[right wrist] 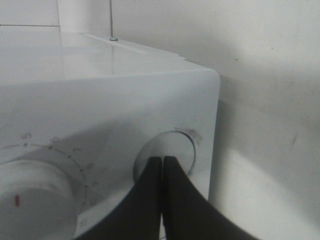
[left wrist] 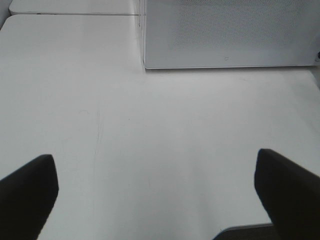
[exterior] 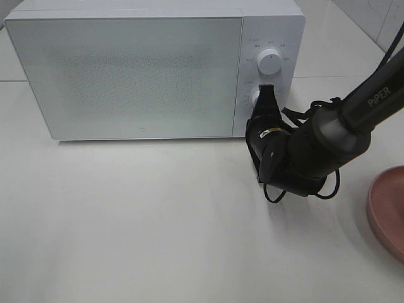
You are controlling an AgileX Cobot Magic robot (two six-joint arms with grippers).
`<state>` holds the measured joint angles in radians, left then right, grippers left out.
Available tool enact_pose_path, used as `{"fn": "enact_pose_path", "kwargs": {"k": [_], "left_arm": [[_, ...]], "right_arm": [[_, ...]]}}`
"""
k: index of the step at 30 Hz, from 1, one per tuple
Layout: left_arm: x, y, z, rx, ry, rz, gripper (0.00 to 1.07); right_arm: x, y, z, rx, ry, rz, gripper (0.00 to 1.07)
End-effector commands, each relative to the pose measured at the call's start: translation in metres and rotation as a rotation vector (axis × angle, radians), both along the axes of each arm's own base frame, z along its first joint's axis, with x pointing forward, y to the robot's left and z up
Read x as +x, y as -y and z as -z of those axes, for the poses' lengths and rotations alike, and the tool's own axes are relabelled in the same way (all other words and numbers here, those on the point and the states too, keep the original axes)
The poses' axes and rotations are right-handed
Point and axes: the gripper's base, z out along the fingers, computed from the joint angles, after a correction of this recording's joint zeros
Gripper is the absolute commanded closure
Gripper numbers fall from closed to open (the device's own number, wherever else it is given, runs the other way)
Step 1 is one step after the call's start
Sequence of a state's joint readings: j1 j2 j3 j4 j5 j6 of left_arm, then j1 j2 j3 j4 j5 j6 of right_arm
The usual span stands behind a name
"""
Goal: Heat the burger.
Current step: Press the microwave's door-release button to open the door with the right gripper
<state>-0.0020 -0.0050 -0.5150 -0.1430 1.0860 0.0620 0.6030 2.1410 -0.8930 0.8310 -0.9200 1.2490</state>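
Progress: microwave [exterior: 126, 76] door shut; burger not in view from any camera, not shown to be inside; door opening in hand
Right gripper [exterior: 267, 95]: fingers pressed together, tips against the lower button [right wrist: 175, 145], not pinching it; upper knob [exterior: 270, 61] untouched
Left gripper [left wrist: 155, 165]: spread wide, holding nothing, over the desk [exterior: 158, 221] nearer its left edge
Left to do: open the door, take the burger out
Containers: microwave at the desk's back edge, contents hidden by the frosted door; pink plate [exterior: 388, 208] at the right edge, visible part bears nothing
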Motion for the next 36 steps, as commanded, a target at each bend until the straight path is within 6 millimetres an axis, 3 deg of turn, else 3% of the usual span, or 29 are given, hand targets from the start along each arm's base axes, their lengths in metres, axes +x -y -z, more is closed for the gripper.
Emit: {"fn": "enact_pose_path", "kwargs": {"k": [1, 12, 24, 36], "left_arm": [[-0.002, 0.000, -0.001, -0.004, 0.030, 0.009, 0.04], [-0.002, 0.000, -0.001, -0.004, 0.030, 0.009, 0.04], [-0.002, 0.000, -0.001, -0.004, 0.030, 0.009, 0.04], [-0.002, 0.000, -0.001, -0.004, 0.030, 0.009, 0.04]], "right_arm": [[0.004, 0.001, 0.000, -0.022, 0.022, 0.007, 1.07], [0.014, -0.005, -0.009, -0.004, 0.072, 0.015, 1.07], [0.025, 0.002, -0.017, -0.037, 0.145, 0.051, 1.07], [0.042, -0.007, -0.020, -0.052, 0.204, 0.056, 1.07]]}}
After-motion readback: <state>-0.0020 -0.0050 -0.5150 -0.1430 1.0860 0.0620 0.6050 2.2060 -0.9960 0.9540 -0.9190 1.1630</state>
